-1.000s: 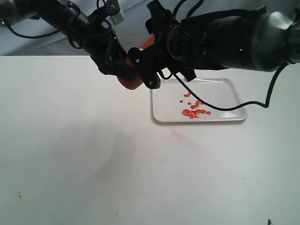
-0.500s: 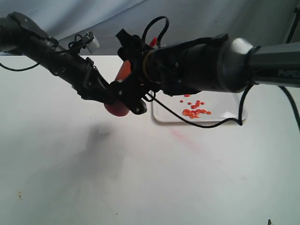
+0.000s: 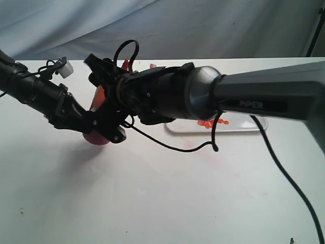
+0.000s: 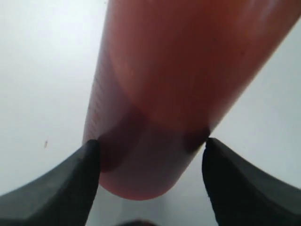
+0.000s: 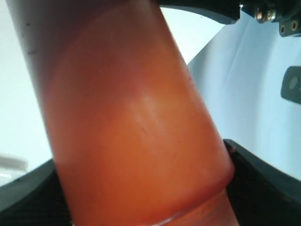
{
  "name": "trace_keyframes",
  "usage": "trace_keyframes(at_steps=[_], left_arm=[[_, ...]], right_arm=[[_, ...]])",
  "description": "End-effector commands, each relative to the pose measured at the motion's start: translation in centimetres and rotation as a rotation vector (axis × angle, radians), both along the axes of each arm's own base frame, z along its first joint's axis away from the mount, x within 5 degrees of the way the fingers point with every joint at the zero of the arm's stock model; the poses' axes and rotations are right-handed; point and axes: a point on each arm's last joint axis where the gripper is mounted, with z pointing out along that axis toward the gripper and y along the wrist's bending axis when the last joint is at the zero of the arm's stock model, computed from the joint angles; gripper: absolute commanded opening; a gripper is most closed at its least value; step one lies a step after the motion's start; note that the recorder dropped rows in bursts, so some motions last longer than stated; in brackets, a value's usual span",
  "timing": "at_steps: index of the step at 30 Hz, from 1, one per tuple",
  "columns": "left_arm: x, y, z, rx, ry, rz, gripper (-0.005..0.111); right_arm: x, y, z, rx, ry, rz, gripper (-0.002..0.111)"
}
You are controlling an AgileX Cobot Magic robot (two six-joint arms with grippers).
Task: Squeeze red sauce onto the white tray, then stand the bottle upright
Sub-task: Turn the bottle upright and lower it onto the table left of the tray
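Note:
The bottle [image 3: 97,97] hangs nearly upright over the table, left of the white tray [image 3: 246,126], with its red nozzle [image 3: 125,64] at the top and its dark red base [image 3: 95,138] low near the table. My left gripper [image 3: 89,125] is shut on the base, and its fingers [image 4: 87,162] press both sides of the bottle [image 4: 174,80]. My right gripper [image 3: 105,115] is shut on the bottle [image 5: 131,122] higher up. Red sauce [image 3: 210,123] lies as drops in the tray, mostly hidden behind my right arm.
A faint pink smear [image 3: 195,147] marks the table in front of the tray. My right arm's black cable [image 3: 167,148] hangs low over the table. A grey cloth backdrop [image 3: 203,25] stands behind the table.
Both arms have carried the bottle left and down, away from the tray, and tipped it more upright. The right arm now covers most of the tray.

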Motion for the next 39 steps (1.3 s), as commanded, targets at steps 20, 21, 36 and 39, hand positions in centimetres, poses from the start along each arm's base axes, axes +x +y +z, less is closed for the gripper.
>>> trace_keyframes(at_steps=[20, 21, 36, 39], left_arm=[[-3.3, -0.2, -2.2, -0.188, 0.046, 0.029, 0.057], [-3.3, -0.2, -2.2, -0.188, 0.046, 0.029, 0.057], [-3.5, -0.1, -2.4, -0.162, 0.052, 0.005, 0.057], [-3.5, 0.0, -2.4, -0.159, 0.052, 0.002, 0.057]], right_arm=[[-5.5, 6.5, -0.3, 0.096, 0.054, 0.299, 0.0], [-5.6, 6.6, -0.3, 0.103, 0.063, 0.294, 0.0], [-6.9, 7.3, -0.5, 0.237, 0.191, 0.183, 0.084], [-6.9, 7.1, -0.5, 0.245, 0.191, 0.106, 0.094]])
